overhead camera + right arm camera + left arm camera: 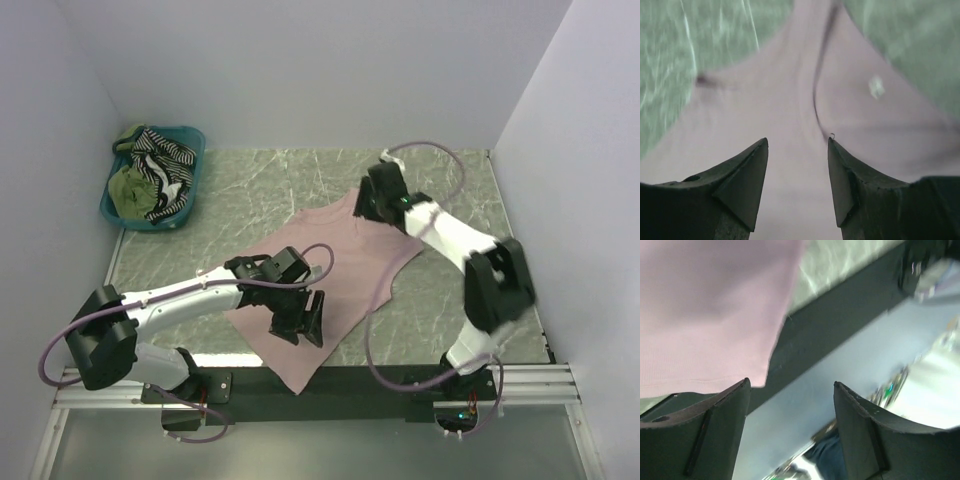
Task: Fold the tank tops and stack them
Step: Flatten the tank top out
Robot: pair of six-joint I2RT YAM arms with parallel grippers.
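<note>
Pink tank top [345, 250] spread flat, whitish mark [876, 86], perhaps label, unreadable

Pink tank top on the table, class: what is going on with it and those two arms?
The dusty pink cloth tank top lies spread flat on the green marbled table, not yet folded. The left hand hovers open over its hem end, the right hand open above its strap end; neither grips the cloth. A black-and-white striped top and an olive green top lie bunched in the teal plastic basket at the far left corner.
</note>
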